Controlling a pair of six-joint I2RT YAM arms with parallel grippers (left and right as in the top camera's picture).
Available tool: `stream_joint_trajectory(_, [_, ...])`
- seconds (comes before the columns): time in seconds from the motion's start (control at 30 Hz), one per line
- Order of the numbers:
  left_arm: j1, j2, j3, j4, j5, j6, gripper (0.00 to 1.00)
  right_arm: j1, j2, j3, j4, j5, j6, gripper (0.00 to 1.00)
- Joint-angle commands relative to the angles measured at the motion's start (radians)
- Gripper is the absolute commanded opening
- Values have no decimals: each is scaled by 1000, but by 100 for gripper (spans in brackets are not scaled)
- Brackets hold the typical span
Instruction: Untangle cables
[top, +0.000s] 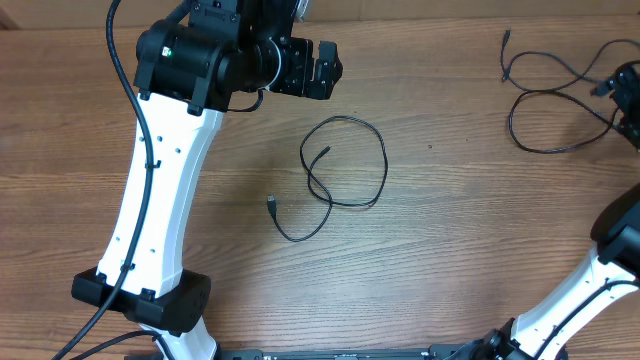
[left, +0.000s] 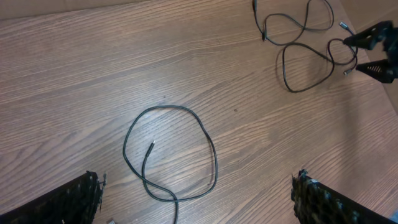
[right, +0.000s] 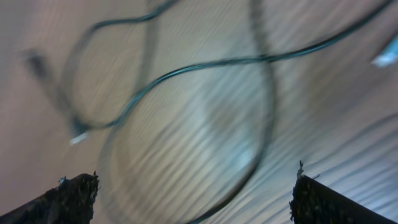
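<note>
One looped cable (top: 385, 165) lies alone mid-table, on the wooden table (top: 450, 260). The left gripper (top: 332, 68) hovers just beyond it, jaws spread wide and empty. A second cable (top: 548, 151) sprawls at the far right under the right gripper (top: 615, 90), whose jaws also stand wide apart, gripping nothing.

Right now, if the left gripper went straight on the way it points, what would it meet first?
Probably the looped cable on the table: it lies ahead of the left gripper, between its open fingers. Depth is unclear, so it might hit wood inside the loop.
</note>
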Motion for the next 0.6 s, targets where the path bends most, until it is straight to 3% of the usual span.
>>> stream_joint_trajectory(0.0, [-6, 8, -3, 4, 8, -6, 99, 61, -61, 15, -5, -166, -69, 100])
stream_joint_trajectory(0.1, [-6, 8, -3, 3, 8, -6, 100, 134, -61, -27, 23, -135, -158, 100])
stream_joint_trajectory(0.33, [-6, 8, -3, -8, 8, -6, 100, 301, -53, -137, 135, 177, -145, 100])
stream_joint_trajectory(0.47, [-6, 8, -3, -8, 8, 1, 100, 350, -53, -211, 204, 255, -142, 100])
stream_joint_trajectory(0.57, [-6, 8, -3, -8, 6, 2, 100, 358, -53, -272, 253, 269, -142, 89])
